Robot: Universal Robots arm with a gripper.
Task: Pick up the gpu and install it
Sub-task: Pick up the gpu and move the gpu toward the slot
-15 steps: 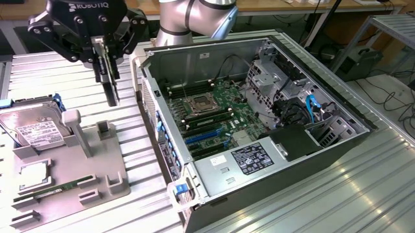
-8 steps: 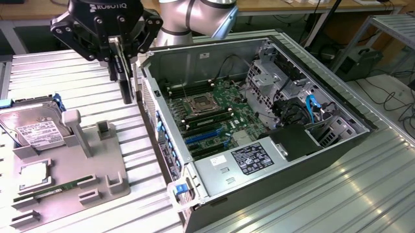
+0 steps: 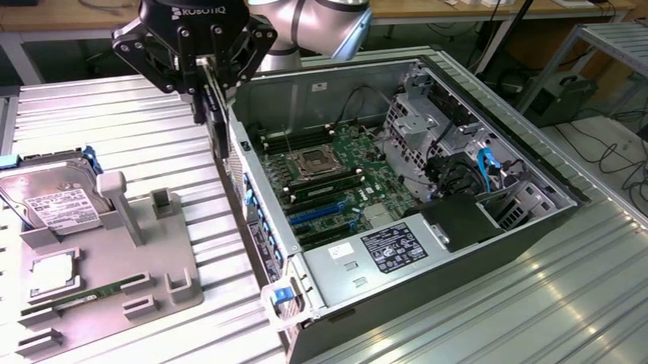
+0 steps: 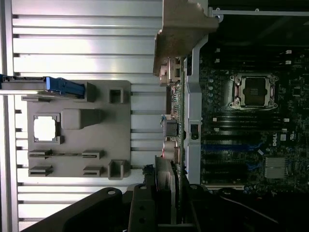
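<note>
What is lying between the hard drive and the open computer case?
In the exterior view: the grey holder's upright posts, then bare ribbed table. The end effector holds the gpu over that strip.

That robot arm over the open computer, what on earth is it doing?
The arm's gripper is clamped on the gpu, a thin dark card, holding it edge-down in the air. It hangs above the side wall of the open computer case, between the grey parts tray and the motherboard. The card is not seated in any slot yet. A hard drive rests on the tray.
</note>
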